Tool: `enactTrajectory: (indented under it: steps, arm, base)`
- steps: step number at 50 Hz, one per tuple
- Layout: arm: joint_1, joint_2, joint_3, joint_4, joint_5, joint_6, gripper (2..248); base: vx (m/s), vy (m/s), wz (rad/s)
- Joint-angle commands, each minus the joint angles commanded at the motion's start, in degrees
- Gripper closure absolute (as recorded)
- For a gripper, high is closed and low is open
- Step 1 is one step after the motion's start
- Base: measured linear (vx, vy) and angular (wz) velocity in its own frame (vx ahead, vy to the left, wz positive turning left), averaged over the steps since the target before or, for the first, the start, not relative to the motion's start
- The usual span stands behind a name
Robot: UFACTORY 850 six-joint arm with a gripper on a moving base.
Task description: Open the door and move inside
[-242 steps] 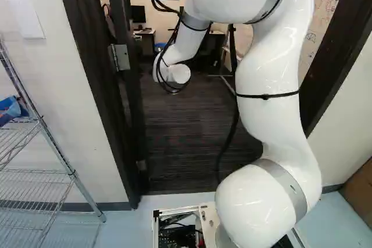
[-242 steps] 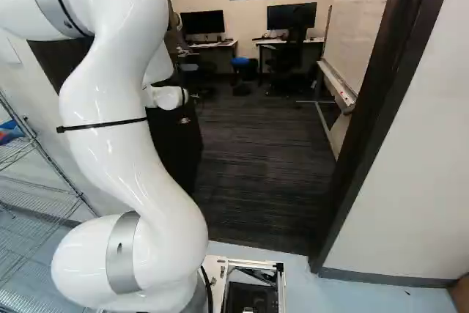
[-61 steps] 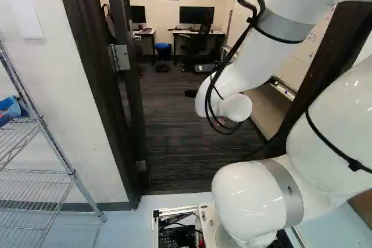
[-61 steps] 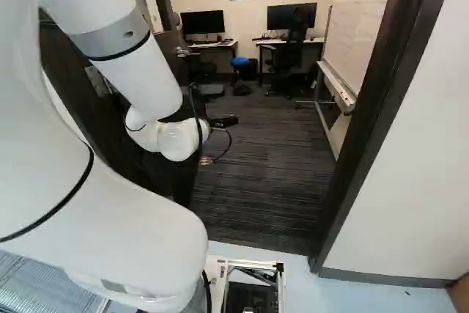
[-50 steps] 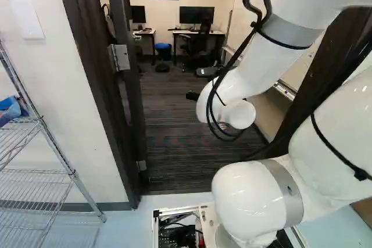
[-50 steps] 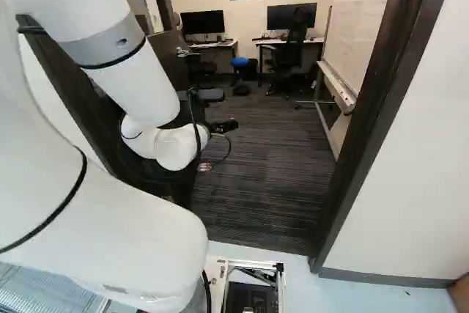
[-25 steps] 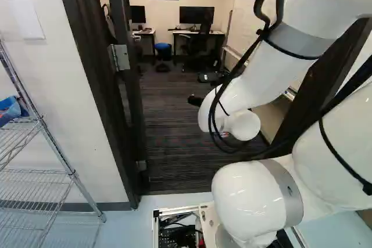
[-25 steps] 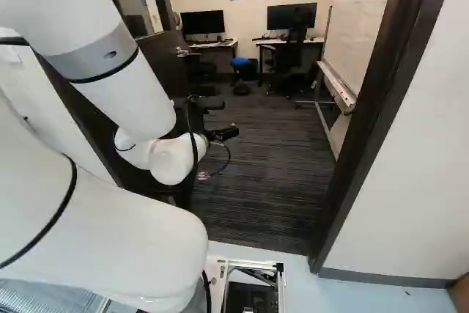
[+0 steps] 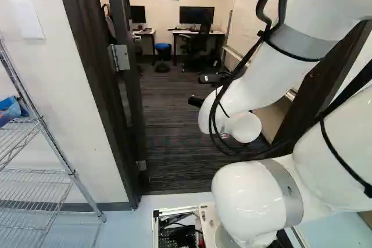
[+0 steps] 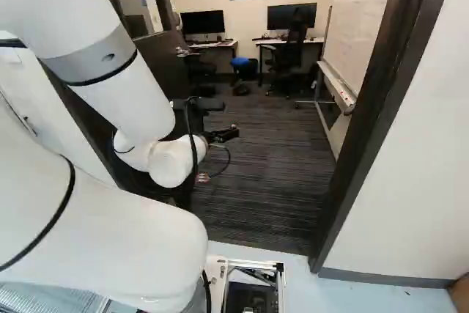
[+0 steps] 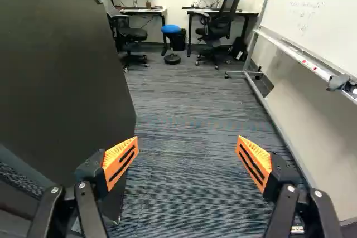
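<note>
My hand [image 11: 187,153] is spread wide, gripping nothing, just beside the door [image 11: 61,65]; I can't quite tell if they touch. Over these few seconds the arm [image 9: 263,72] has swung across beside the door, now barely shifting, while the base hasn't moved. The door stands open, so I'd judge driving in comes next.

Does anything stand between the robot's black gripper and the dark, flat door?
Nothing visible stands between the black gripper and the dark, flat door. In the wrist view one orange pad overlaps the door; whether they touch, I cannot tell.
</note>
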Motion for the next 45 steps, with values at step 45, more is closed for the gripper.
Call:
enactTrajectory:
  steps: [45]
  arm:
    - [0.00, 0.00, 0.00, 0.00, 0.00, 0.00, 3]
  base:
    - [0.041, -0.003, 0.011]
